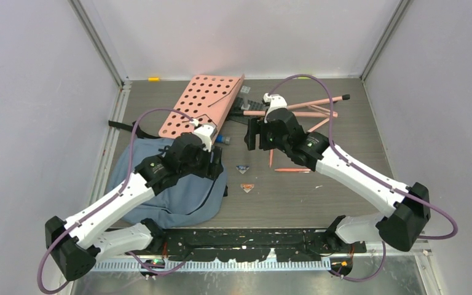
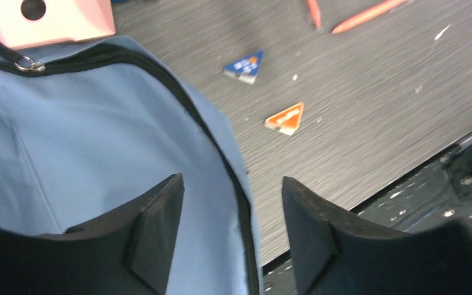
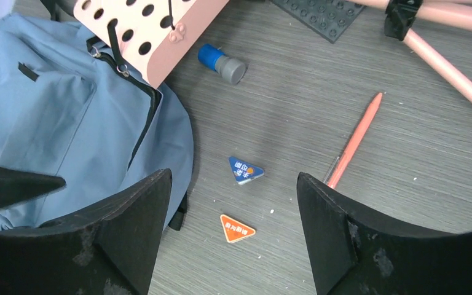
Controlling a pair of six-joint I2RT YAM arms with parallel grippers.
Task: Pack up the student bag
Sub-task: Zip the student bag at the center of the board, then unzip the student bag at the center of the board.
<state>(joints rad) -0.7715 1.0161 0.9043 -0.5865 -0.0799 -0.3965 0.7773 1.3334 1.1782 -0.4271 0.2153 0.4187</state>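
My left tool [image 2: 230, 184] hangs over the right-hand edge of the student bag [image 1: 187, 200]. Its jaws stand partly apart with nothing between them, and the black zipper trim runs across below the gap. My right tool [image 3: 232, 178] is spread wide and also empty, hovering above bare worktop [image 1: 319, 196] further from the arm bases.

The bag lies flat on the near left part of the worktop, under my left arm. On the right wrist view, a corner of the pink perforated board [image 1: 203, 101] overlaps the bag's far edge by the zipper. A small metal zipper ring [image 2: 27, 63] shows just beside that board.

To the right of the bag, apart from it, lie a blue triangular piece [image 3: 244, 169] and an orange triangular piece [image 3: 236, 228], near one another. A stubby blue-and-grey cylinder [image 3: 221, 62] lies near the board's corner. An orange pen [image 3: 353, 144] lies further right. Beyond it are some pink rods [image 1: 310, 107] and a dark studded plate [image 3: 326, 15].
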